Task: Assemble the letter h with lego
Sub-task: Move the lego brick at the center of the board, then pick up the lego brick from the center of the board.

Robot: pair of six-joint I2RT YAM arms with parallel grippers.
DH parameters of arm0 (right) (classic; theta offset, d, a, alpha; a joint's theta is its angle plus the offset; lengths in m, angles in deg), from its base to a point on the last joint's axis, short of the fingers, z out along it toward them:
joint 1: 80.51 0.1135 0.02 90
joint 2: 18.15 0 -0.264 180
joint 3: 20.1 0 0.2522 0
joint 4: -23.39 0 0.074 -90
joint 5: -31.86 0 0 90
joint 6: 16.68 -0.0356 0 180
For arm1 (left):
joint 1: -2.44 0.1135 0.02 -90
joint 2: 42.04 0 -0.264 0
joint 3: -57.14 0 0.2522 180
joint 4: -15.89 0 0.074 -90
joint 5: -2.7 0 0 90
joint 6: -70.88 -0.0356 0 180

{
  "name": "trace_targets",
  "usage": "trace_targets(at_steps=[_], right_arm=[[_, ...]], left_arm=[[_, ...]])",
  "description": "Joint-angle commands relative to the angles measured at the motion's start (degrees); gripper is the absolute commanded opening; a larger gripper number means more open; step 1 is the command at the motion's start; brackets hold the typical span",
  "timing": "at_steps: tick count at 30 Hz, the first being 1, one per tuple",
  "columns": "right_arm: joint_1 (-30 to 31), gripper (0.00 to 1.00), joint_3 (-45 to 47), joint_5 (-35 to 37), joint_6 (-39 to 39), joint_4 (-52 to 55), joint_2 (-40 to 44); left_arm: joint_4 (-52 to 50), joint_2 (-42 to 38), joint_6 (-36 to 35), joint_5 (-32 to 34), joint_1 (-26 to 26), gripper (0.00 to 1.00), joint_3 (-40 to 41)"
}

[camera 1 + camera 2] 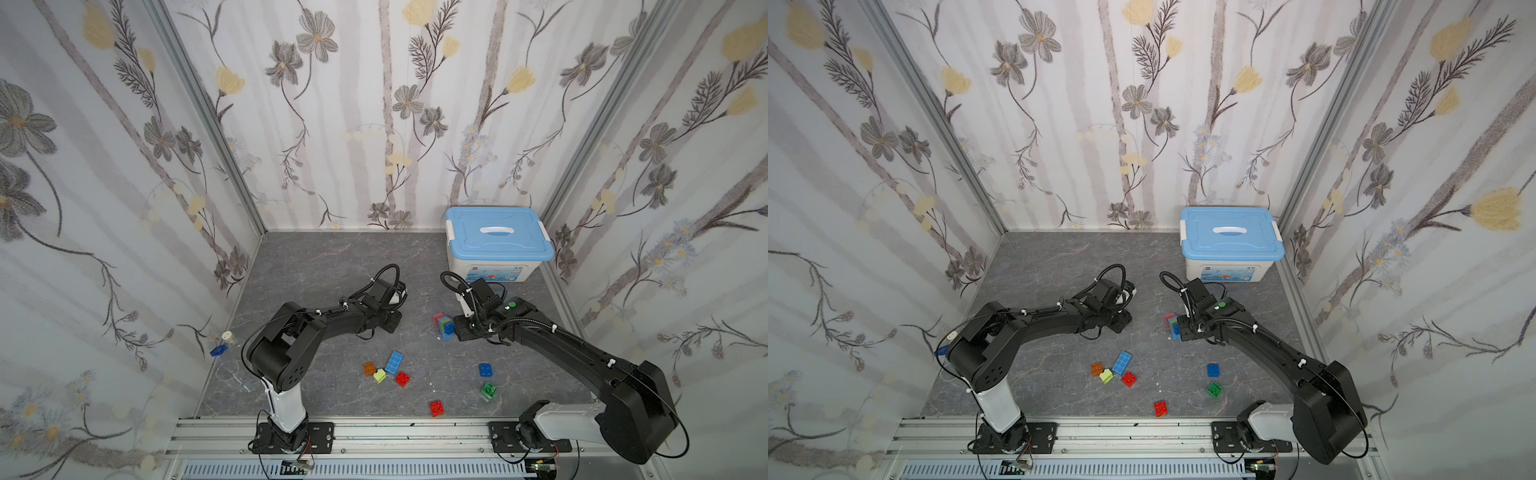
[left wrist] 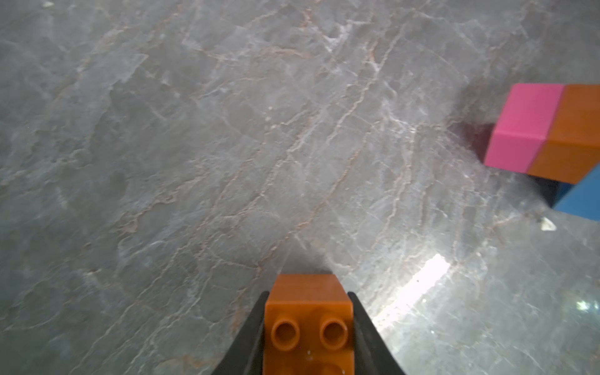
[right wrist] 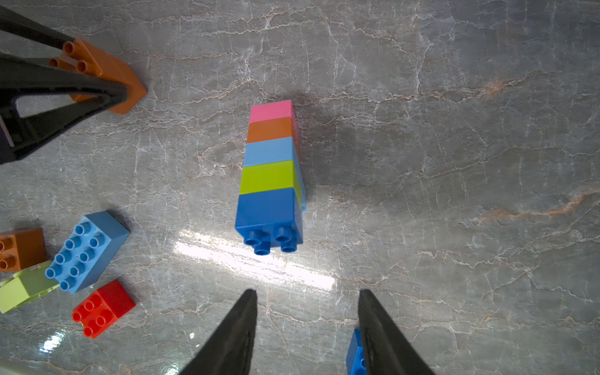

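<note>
My left gripper (image 2: 308, 293) is shut on an orange brick (image 2: 308, 324), one finger against each side, studs facing the camera, low over the grey floor. To its right a stack of lego (image 3: 271, 175) lies on its side, running pink, orange, light blue, lime, blue. It shows in both top views (image 1: 444, 326) (image 1: 1173, 325). My right gripper (image 3: 308, 292) stands open just off the stack's studded blue end, with nothing between its tips. In the right wrist view the held orange brick (image 3: 107, 74) is apart from the stack.
Loose bricks lie toward the front: orange (image 1: 369, 368), long light-blue (image 1: 394, 362), lime (image 1: 379, 375), two red (image 1: 402, 378) (image 1: 436, 407), blue (image 1: 484, 369), green (image 1: 489, 390). A white storage box with a light-blue lid (image 1: 498, 237) stands at the back right. Walls close three sides.
</note>
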Motion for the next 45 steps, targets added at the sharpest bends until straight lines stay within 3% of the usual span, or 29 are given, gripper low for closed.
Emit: trace_targets(at_steps=[1, 12, 18, 22, 31, 35, 41, 45], right_arm=[[0.1, 0.52, 0.0, 0.6, -0.7, -2.1, -0.9], [1.5, 0.56, 4.9, -1.0, 0.1, -10.6, -1.0], [3.3, 0.56, 5.7, 0.4, -0.5, -15.8, -3.9], [4.0, 0.55, 5.6, 2.8, -0.8, -17.9, -6.1], [4.7, 0.33, 3.6, 4.7, -1.2, -17.5, -9.5], [5.1, 0.30, 1.0, 3.8, -0.9, -11.7, -8.9], [5.8, 0.30, -14.0, 0.8, 1.8, 10.8, -10.8], [7.6, 0.30, -23.2, -2.0, 2.9, 22.6, -15.5]], left_arm=[[-1.0, 0.8, -5.2, -4.7, -2.0, 0.35, -1.2], [1.4, 2.0, -11.8, -14.5, -5.3, 0.41, -2.7], [3.5, -1.9, -11.3, -14.5, -5.3, 0.54, 0.4], [5.0, -6.2, -10.3, -12.6, -4.8, 0.57, 3.8], [13.8, -18.3, -1.0, -8.2, -0.1, 0.61, 15.2], [15.3, -24.8, 0.7, -4.8, 1.1, 0.63, 20.3], [17.8, -32.5, 4.2, 1.1, 1.7, 0.69, 26.4], [20.6, -33.2, 13.6, 5.0, 5.2, 0.78, 27.9]])
